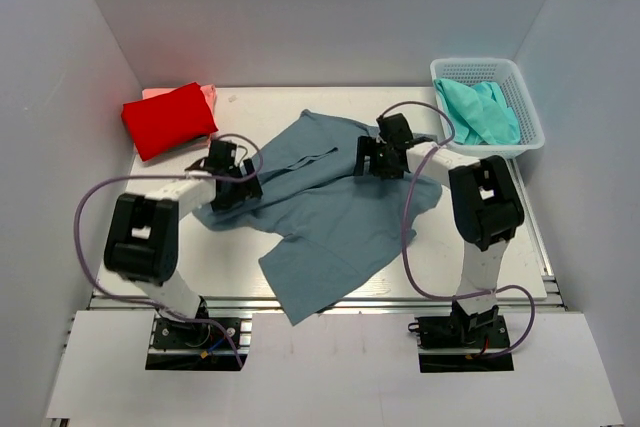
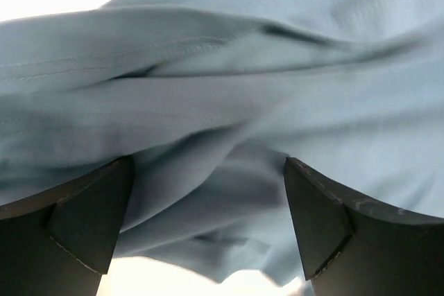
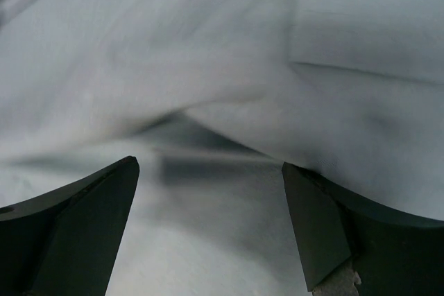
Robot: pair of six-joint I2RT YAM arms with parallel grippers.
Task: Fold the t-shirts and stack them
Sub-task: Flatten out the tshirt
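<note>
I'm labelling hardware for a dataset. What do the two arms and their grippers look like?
The left arm and right arm share white links and boxy black joint housings; a lilac cable loops along each. Fingers are dark matte wedges.

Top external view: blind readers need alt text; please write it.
A crumpled dusty blue-grey cloth t-shirt lies centrally with both arms' jaws at it. A folded red cloth shirt sits far left; a teal one lies in a white plastic mesh basket far right.

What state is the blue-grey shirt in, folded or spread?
Spread, unfolded: the blue-grey shirt lies rumpled across the table, one corner past the near edge. The left end effector and right end effector are open over it.
</note>
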